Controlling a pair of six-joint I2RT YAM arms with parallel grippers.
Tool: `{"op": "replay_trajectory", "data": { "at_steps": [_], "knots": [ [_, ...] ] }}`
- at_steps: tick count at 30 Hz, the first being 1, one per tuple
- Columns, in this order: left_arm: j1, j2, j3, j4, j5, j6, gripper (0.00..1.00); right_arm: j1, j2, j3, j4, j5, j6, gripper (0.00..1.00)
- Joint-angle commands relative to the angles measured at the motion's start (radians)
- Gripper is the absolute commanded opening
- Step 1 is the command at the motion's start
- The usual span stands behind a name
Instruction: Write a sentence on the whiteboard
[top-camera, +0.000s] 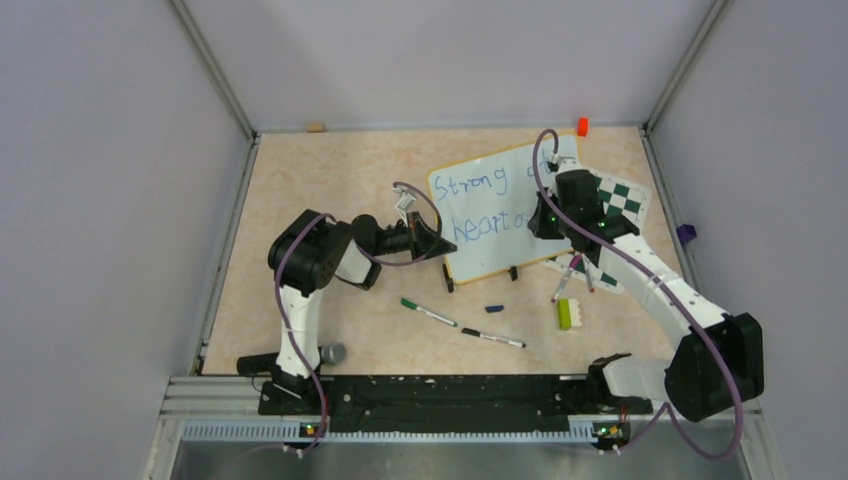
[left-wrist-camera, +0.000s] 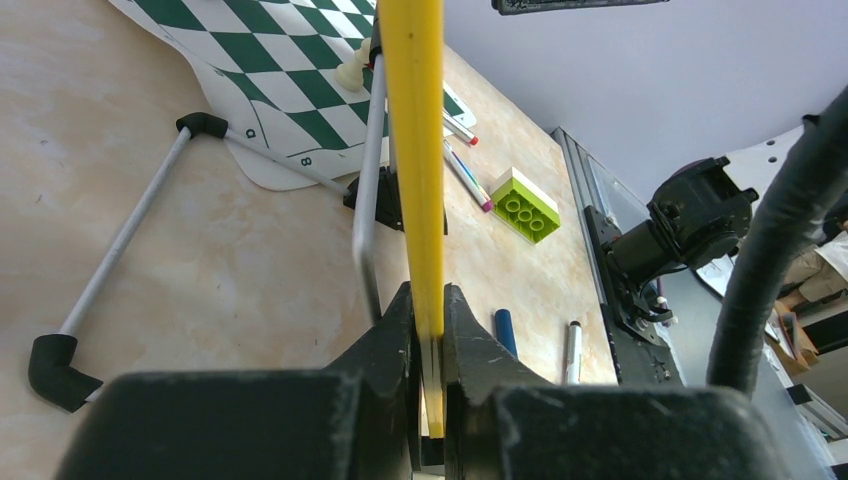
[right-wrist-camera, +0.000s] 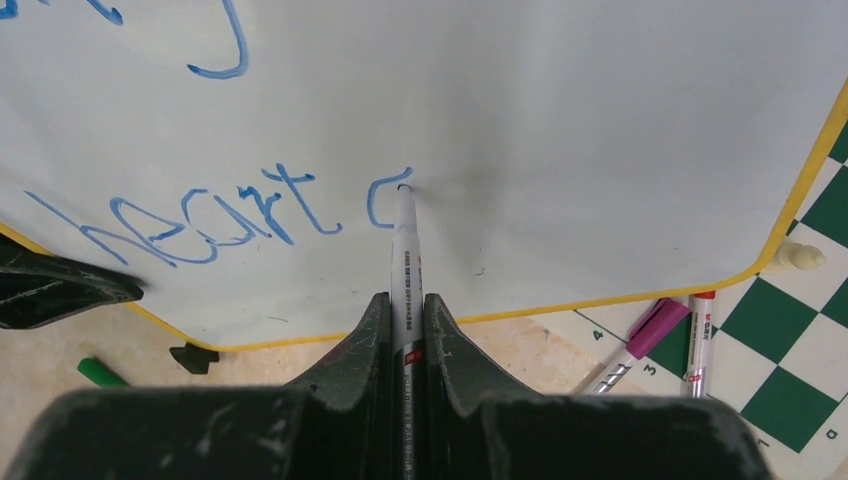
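The whiteboard (top-camera: 500, 255), white with a yellow rim, stands tilted on black clip feet at the table's middle right. Blue writing reads "Strong" (top-camera: 474, 186) above "heart" (top-camera: 478, 226). My left gripper (top-camera: 437, 243) is shut on the board's left edge, and the yellow rim (left-wrist-camera: 415, 150) runs up between its jaws (left-wrist-camera: 428, 320). My right gripper (top-camera: 545, 218) is shut on a white marker (right-wrist-camera: 406, 250). The marker's tip touches the board (right-wrist-camera: 560, 120) at the top of a fresh curved stroke just right of "heart" (right-wrist-camera: 215, 215). The rest of the first line is partly hidden behind my right arm.
A green-and-white chessboard (top-camera: 622, 200) lies behind and right of the board, with markers (top-camera: 570, 278) at its near edge. A green brick (top-camera: 565, 314), a blue cap (top-camera: 494, 308) and two markers (top-camera: 428, 313) (top-camera: 492, 338) lie on the near table. An orange block (top-camera: 582, 126) sits at the back.
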Motion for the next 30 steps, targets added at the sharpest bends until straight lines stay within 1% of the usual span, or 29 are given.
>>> {"op": "replay_trajectory", "data": {
  "at_steps": [1,15,21,30],
  "knots": [
    [-0.024,0.01,0.004,0.087,0.132,0.061,0.0,-0.013,-0.017,-0.044,0.06,0.013,0.0,0.0],
    [-0.024,0.01,0.004,0.087,0.132,0.061,0.0,-0.012,-0.042,-0.017,0.004,0.067,-0.008,0.0],
    [-0.024,0.011,0.004,0.087,0.132,0.06,0.0,-0.013,-0.051,-0.011,-0.004,0.051,-0.008,0.0],
    [-0.024,0.01,0.005,0.087,0.132,0.06,0.0,-0.012,-0.114,0.066,-0.045,0.044,-0.02,0.0]
  ]
}}
